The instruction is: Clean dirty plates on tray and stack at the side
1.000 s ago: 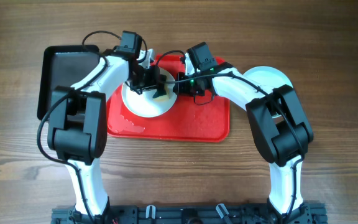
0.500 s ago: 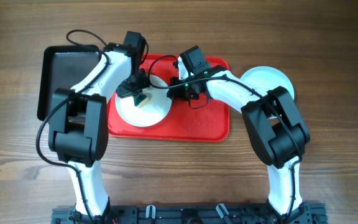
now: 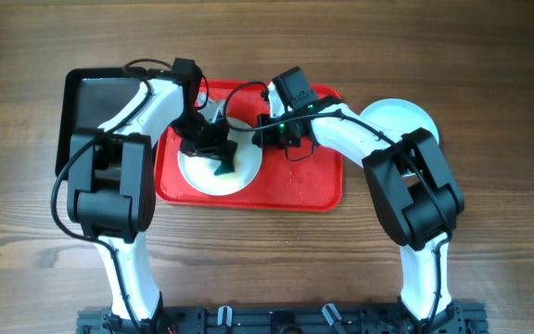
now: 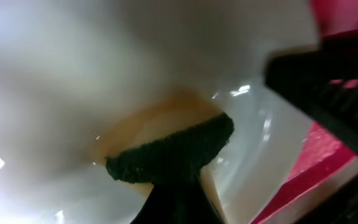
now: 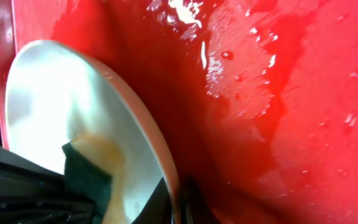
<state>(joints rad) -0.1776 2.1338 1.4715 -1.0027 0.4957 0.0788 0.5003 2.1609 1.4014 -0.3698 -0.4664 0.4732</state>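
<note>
Plate (image 3: 197,174): white, left-centre of red tray (image 3: 295,186).
Left gripper (image 3: 219,156): clamped on sponge (image 4: 173,149), pressed into the plate.
Right gripper (image 5: 178,200): pinching the plate's rim.
Risk: the wet rim may slip free, and scrubbing would then shove the plate.

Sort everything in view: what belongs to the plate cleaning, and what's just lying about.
Job: white plate on the red tray; sponge in the left gripper; right gripper gripping that plate's rim; second plate off the tray, at right.
Lying about: black tray; wooden table.
</note>
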